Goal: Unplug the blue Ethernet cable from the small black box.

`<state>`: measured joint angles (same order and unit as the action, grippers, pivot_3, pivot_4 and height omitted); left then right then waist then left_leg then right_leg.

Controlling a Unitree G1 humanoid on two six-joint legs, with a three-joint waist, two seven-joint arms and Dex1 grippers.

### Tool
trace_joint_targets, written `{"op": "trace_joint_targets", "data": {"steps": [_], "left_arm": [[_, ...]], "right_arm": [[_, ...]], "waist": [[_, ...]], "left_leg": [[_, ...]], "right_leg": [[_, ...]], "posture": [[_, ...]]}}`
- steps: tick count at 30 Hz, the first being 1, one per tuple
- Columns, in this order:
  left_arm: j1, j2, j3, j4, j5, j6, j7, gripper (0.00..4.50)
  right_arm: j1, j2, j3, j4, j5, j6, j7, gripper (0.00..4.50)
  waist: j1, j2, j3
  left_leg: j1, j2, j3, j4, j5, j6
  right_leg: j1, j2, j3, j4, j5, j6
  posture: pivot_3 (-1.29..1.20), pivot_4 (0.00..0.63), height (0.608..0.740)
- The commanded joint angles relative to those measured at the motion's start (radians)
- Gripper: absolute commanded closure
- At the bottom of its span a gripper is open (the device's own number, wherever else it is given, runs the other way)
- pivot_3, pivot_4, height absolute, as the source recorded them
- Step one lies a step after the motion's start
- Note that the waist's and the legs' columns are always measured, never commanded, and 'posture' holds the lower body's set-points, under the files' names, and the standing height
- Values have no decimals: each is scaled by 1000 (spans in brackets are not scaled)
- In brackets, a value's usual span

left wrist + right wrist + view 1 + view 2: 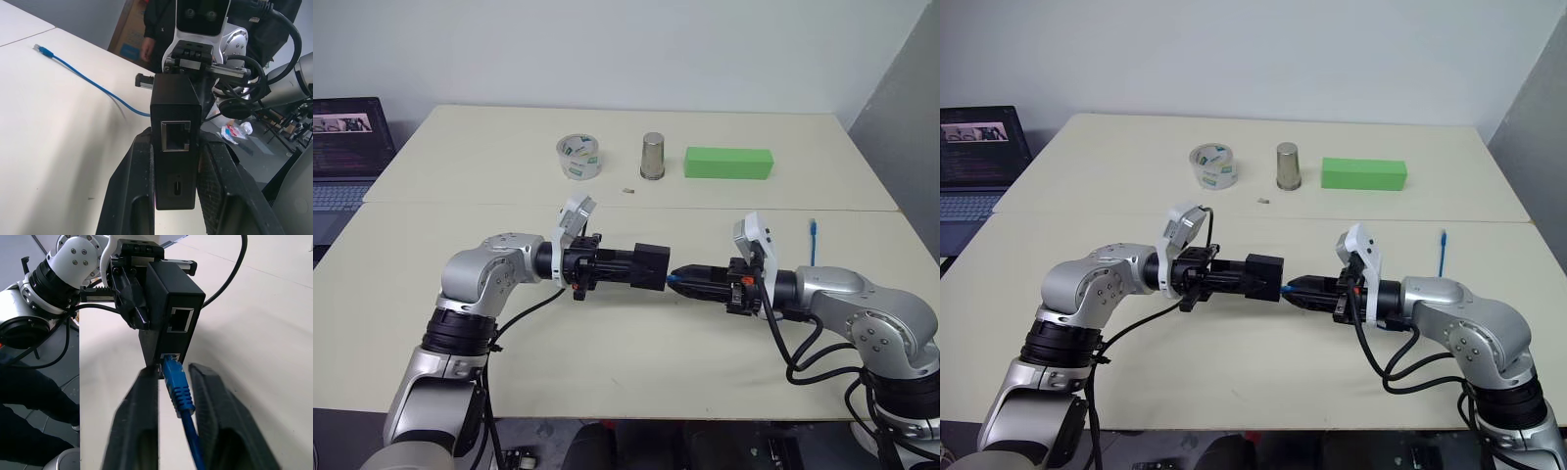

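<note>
My left gripper (638, 266) is shut on the small black box (656, 260), holding it level above the table's front half. The box (175, 98) sits between both left fingers (134, 196), and an empty socket faces that wrist. On the opposite face, the blue Ethernet cable's plug (177, 389) sits at the mouth of the lower socket of the box (171, 298). My right gripper (677, 278) is closing on that plug, one finger (142, 431) on each side. The cable (88, 81) trails over the table to its free end (813, 229).
At the back of the table (607, 372) stand a roll of clear tape (578, 157), a metal cup (653, 157) and a green block (728, 163). A laptop (347, 147) sits off the left edge. A person's hand (146, 49) shows beyond the table's right side.
</note>
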<state>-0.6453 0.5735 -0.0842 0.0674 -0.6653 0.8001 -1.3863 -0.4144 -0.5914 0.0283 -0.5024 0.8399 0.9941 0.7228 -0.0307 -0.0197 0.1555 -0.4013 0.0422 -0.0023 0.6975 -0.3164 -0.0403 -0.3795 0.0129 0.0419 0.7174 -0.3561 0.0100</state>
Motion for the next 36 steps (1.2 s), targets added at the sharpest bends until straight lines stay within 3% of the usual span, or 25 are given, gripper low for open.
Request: {"op": "trace_joint_targets", "data": {"steps": [1, 11, 22, 29, 36], "left_arm": [[-14, -5, 12, -41, -25, -10, -9, 3719], [-3, 2, -3, -58, -20, -23, -36, 3719], [3, 79, -53, 19, 122, -211, -93, 3719], [1, 69, -55, 32, 131, -228, -91, 3719], [-16, 36, -8, 129, 197, -310, 31, 3719]], "right_arm": [[-21, -18, 12, -15, -5, -11, 16, 4427], [-48, -38, 21, 6, -5, -7, 38, 4427], [-20, -161, 9, 44, -34, -19, 114, 4471], [-12, -143, 3, 37, -40, -34, 93, 4471], [-64, -33, 59, 284, -395, -316, -139, 4471]], "waist": [[0, 0, 0], [0, 0, 0], [1, 0, 0], [1, 0, 0], [1, 0, 0]], "left_leg": [[0, 0, 0, 0, 0, 0], [0, 0, 0, 0, 0, 0], [0, 0, 0, 0, 0, 0], [0, 0, 0, 0, 0, 0], [0, -1, 1, 0, 0, 0]], "right_leg": [[0, 0, 0, 0, 0, 0], [0, 0, 0, 0, 0, 0], [0, 0, 0, -1, 0, 0], [0, 0, 0, -1, 0, 0], [0, 0, 1, 0, 0, 0]], "posture": [[0, 150, 740], [0, 150, 740], [0, 150, 740], [0, 150, 740], [0, 150, 740]]}}
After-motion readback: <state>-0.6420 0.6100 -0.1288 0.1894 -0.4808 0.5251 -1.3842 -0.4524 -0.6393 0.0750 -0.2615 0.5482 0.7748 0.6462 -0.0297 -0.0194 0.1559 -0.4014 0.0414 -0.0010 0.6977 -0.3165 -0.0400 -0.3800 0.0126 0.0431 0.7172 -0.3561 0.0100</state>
